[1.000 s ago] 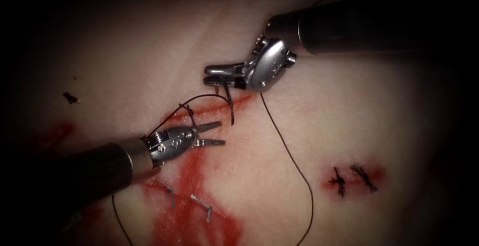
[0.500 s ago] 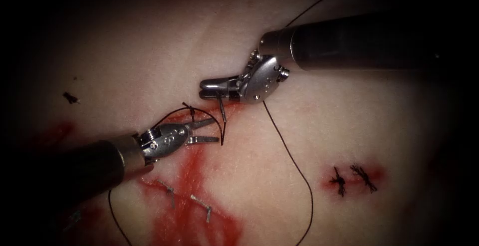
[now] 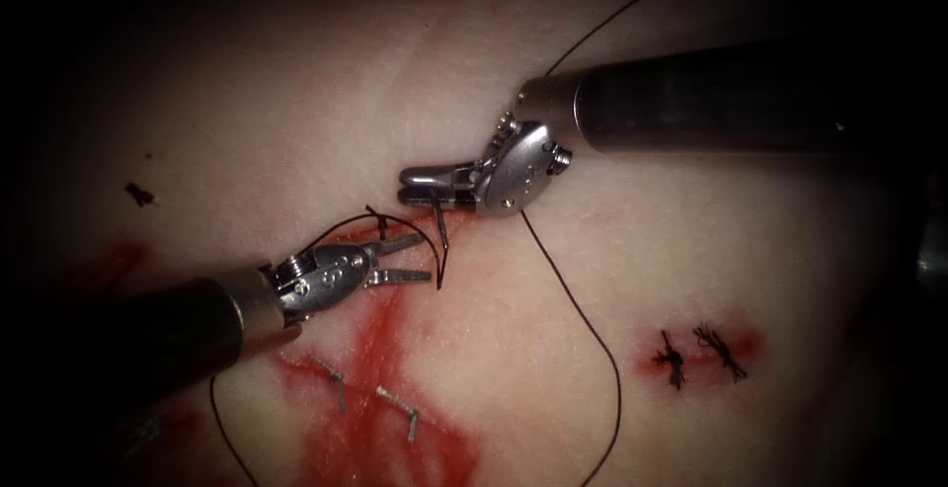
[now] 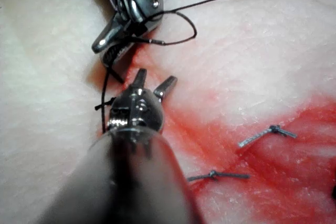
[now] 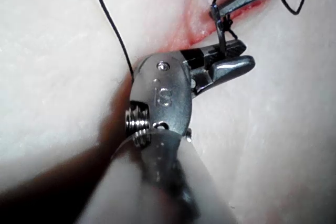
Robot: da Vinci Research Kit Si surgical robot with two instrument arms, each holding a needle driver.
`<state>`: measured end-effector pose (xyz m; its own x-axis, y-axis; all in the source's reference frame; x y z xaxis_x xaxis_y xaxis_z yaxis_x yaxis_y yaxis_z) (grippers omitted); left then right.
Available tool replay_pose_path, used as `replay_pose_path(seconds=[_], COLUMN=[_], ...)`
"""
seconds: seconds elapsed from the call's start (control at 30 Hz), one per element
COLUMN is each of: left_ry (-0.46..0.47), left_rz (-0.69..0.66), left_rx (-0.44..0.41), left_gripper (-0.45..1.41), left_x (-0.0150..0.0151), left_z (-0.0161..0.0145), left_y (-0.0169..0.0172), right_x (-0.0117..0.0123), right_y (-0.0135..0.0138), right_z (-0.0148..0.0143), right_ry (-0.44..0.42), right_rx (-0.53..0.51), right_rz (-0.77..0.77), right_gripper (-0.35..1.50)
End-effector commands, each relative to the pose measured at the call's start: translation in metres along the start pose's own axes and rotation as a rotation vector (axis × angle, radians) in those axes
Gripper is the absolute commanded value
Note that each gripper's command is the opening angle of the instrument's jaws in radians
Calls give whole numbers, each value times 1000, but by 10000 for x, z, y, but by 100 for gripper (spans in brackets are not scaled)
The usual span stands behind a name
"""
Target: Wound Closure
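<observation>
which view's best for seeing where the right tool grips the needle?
Right wrist view: the right tool is shut on the needle, seen up close. Endoscope view shows the needle hanging from those jaws over the tissue; left wrist view shows them tangled with thread.

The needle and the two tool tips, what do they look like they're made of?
The needle, held near one end in the right tool's shut jaws, looks like thin dark metal: a stiff, even curve with a faint glint. The right tool and the left tool, whose open jaws hold nothing, look like polished steel: bright highlights, visible screws. The thread looks like a dark, limp fibre, exact material unclear.
</observation>
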<state>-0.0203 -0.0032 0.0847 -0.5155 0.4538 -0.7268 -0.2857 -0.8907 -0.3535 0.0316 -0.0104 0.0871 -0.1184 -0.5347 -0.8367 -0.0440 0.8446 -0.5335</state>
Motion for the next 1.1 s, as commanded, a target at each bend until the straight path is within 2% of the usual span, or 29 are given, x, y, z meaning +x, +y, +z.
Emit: replay_pose_path(seconds=[0.03, 0.43, 0.5, 0.7, 1.1], left_ry=[1, -1, -1, -2, -3], left_rz=[1, 2, 3, 3, 3], left_rx=[-1, 5, 4, 9, 14], left_gripper=[34, 34, 34, 32, 30], left_x=[-2, -4, -4, -4, -4], left_z=[8, 6, 6, 5, 4], left_y=[-1, -2, -3, -3, -4], right_x=[-6, -13, -17, -25, -22], right_y=[-9, -56, -60, -70, -73], right_z=[5, -5, -8, -18, -22], right_ry=[0, -40, -83, -162, -147], right_rx=[6, 96, 107, 110, 147], right_rz=[8, 87, 116, 139, 165], right_gripper=[-35, -35, -35, -35, -35])
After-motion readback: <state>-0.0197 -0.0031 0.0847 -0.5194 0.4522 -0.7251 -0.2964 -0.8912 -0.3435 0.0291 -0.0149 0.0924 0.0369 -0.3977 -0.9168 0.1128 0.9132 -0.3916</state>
